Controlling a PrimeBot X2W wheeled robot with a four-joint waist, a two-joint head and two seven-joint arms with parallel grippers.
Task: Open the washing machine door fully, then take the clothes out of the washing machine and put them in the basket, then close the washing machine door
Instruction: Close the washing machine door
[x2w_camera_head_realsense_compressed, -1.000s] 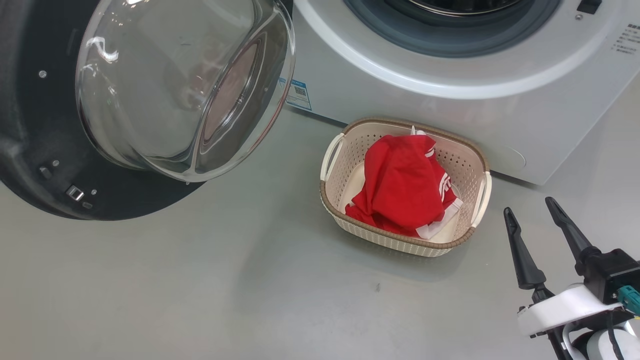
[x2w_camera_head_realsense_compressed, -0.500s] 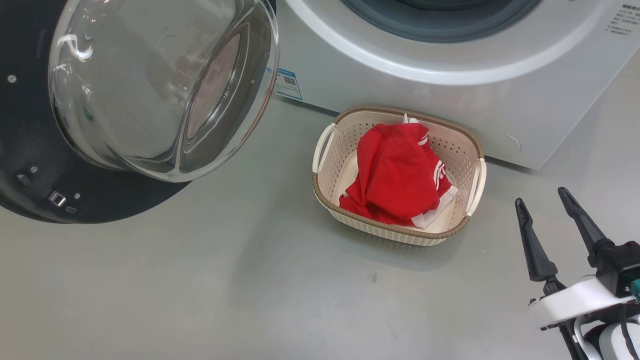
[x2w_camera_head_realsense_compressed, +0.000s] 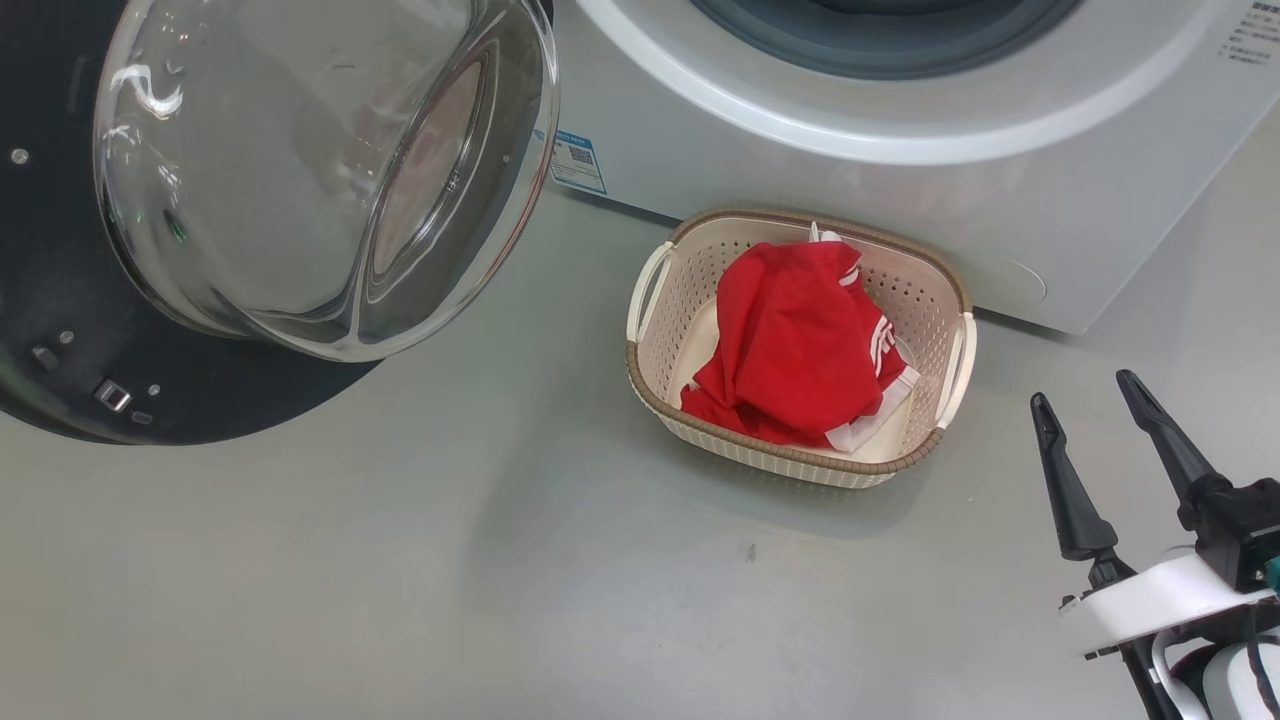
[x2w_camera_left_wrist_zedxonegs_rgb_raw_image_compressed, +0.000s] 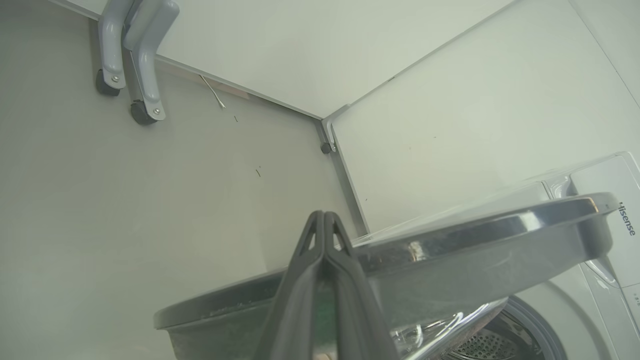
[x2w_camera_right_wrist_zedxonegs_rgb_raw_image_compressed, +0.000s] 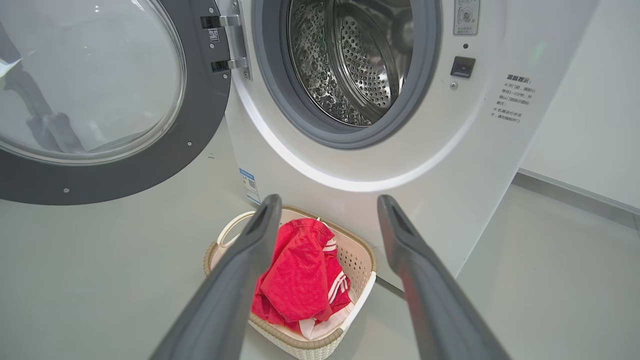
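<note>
Clothes (x2w_camera_head_realsense_compressed: 800, 345): red with white stripes, heaped in the basket (x2w_camera_head_realsense_compressed: 790, 462) on the floor, just in front of the washing machine (x2w_camera_head_realsense_compressed: 900, 200).
Right gripper (x2w_camera_head_realsense_compressed: 1083, 390): nearer than the basket and to its right, well apart from it, fingers spread, empty.
Washing machine door (x2w_camera_head_realsense_compressed: 60, 380): swung open, far left.
Left gripper (x2w_camera_left_wrist_zedxonegs_rgb_raw_image_compressed: 324, 216): fingers pressed together beside the door's rim.

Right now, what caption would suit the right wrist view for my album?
Open jaws frame the red clothes in the basket, below the washing machine and its swung-open door.
</note>
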